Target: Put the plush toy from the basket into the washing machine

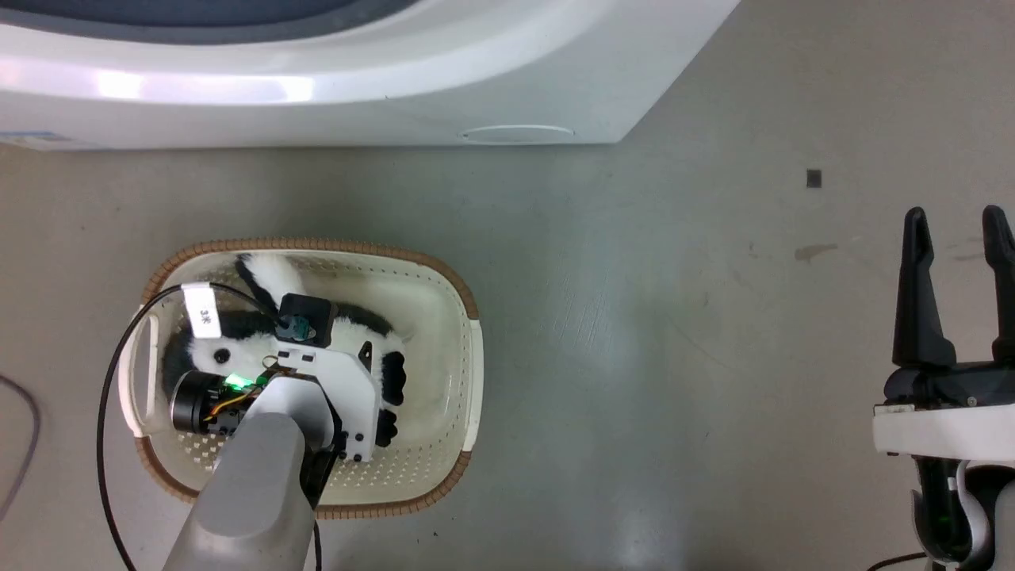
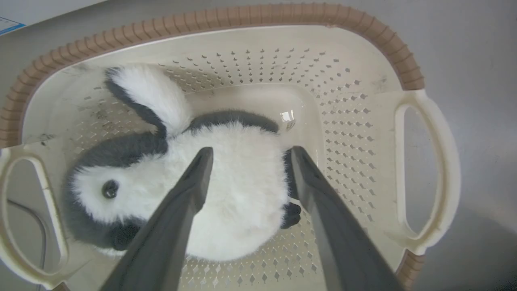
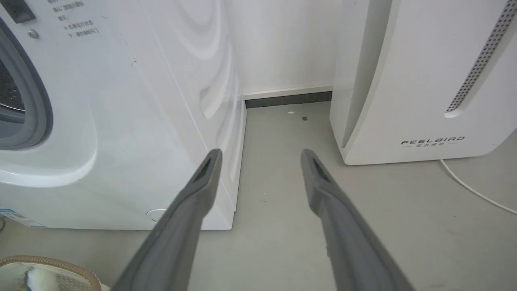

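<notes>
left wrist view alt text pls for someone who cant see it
The open left claw reaches into a cream basket, its two dark fingers spread over the white body of a fluffy black-and-white plush toy. The toy lies on the basket's perforated bottom, its dark eye toward the view's left; grey floor surrounds the basket.

Left tool (image 2: 248,153): pale forearm extended forward, wrist pitched downward, two fingers spread apart. Right tool (image 1: 955,218): level, fingers pointing forward, parted.
</notes>
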Robot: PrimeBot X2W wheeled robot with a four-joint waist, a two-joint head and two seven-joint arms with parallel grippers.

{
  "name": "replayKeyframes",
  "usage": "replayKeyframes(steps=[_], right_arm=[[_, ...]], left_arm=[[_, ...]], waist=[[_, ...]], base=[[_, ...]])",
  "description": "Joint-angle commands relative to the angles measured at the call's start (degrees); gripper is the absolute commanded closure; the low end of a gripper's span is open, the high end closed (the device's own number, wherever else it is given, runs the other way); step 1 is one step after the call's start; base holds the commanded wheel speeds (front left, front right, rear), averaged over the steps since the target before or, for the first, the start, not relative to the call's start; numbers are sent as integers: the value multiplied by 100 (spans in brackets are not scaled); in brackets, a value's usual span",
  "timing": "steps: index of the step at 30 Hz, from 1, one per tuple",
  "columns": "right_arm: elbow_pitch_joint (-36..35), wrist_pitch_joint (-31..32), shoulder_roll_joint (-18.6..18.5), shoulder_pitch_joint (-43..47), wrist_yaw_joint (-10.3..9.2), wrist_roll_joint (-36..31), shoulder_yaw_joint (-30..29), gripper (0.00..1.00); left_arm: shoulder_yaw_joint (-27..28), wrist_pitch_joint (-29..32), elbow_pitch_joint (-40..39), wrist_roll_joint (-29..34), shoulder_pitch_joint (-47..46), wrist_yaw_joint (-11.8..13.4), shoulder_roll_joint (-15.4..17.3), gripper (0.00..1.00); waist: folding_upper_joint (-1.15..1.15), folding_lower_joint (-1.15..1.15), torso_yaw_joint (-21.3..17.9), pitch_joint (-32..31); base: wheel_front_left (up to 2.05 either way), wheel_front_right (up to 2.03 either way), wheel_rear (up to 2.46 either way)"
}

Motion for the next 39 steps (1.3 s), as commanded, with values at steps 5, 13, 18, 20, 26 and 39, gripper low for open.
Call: replayKeyframes(steps=[5,13,18,20,26,39], right_arm=[[-130,-98,-2,-168,2,77,-64,0],[-259,-193,-2,-270,2,147,-152,0],[-351,-264,-2,-352,3,212,-204,0],[-372,-288,-2,-369,3,234,-196,0],[-438,-360,-2,-467,3,335,-218,0],[-531,-515,-2,-698,3,566,-257,0]], left_arm=[[-112,101,363,-67,-340,-13,9,0],[-232,163,834,-178,-702,-48,-31,0],[-347,191,1186,-238,-969,-62,-30,0],[-381,205,1304,-265,-1053,-66,-33,0],[-494,183,1658,-328,-1337,-60,5,0],[-703,282,2424,-537,-1901,-76,96,0]], waist=[[0,0,37,325],[0,0,95,739],[0,0,107,1045],[0,0,105,1145],[0,0,72,1448],[0,0,-2,2050]], base=[[0,0,0],[0,0,0],[0,0,0],[0,0,0],[0,0,0],[0,0,0]])
